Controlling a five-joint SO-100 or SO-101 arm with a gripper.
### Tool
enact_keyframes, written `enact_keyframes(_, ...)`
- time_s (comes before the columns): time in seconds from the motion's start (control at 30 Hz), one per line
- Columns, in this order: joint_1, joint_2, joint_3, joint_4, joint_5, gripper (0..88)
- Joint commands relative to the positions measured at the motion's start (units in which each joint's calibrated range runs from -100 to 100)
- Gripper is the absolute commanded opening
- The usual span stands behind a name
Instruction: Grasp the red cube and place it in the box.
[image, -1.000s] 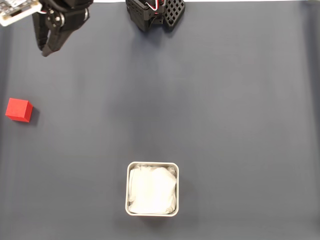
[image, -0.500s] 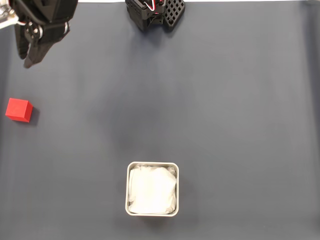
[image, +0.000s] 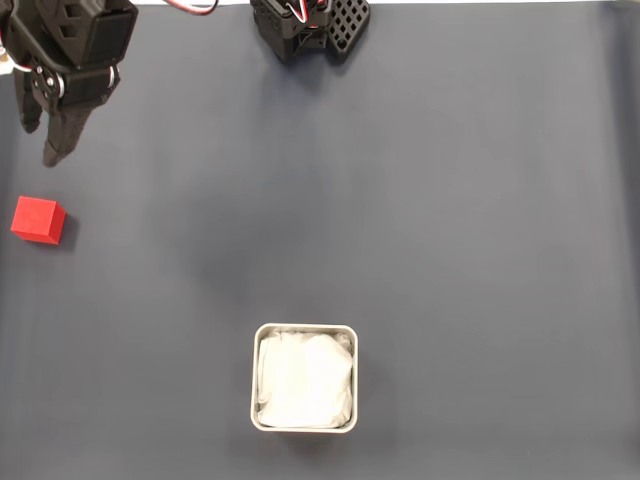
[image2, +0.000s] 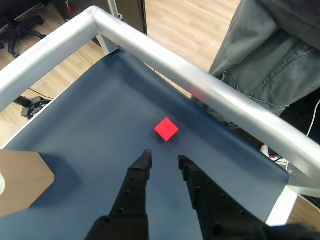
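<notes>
The end effector (image2: 164, 159) reaches up from the bottom edge of the wrist view with its two black fingers (image2: 137, 177) parted by a narrow gap and nothing between them; their tips hang over bare dark blue bench (image2: 100, 130) surface. In the fixed view the end effector (image: 40, 140) sits at the upper left, pointing down the picture, its dark body running off the top left corner. The red cube (image2: 166, 129) lies just past the fingertips in the wrist view, turned so one corner points toward the camera, resting flat on the bench and clear of both fingers. In the fixed view the red cube (image: 38, 220) is near the left edge, a little below the end effector and apart from it. The box (image: 304, 377) stands well away from both, low in the middle of the fixed view, a square container with rounded corners and a pale rim; inside it is a crumpled white lining (image: 305, 380) that covers its floor. At the top centre of the fixed view sits the black arm base (image: 310, 25). In the wrist view a silver metal rail (image2: 200, 85) frames the bench edge, and beyond it stands a person in grey clothing (image2: 270, 55) over a wooden floor (image2: 185, 20).
</notes>
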Motion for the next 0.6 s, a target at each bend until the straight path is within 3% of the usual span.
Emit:
enact_keyframes(0.0, 1.1, 0.0, -2.9, -1.9, -0.7, 13.5)
enact_keyframes(0.57, 2.8, 3.8, 1.3, -10.7, -0.2, 19.5)
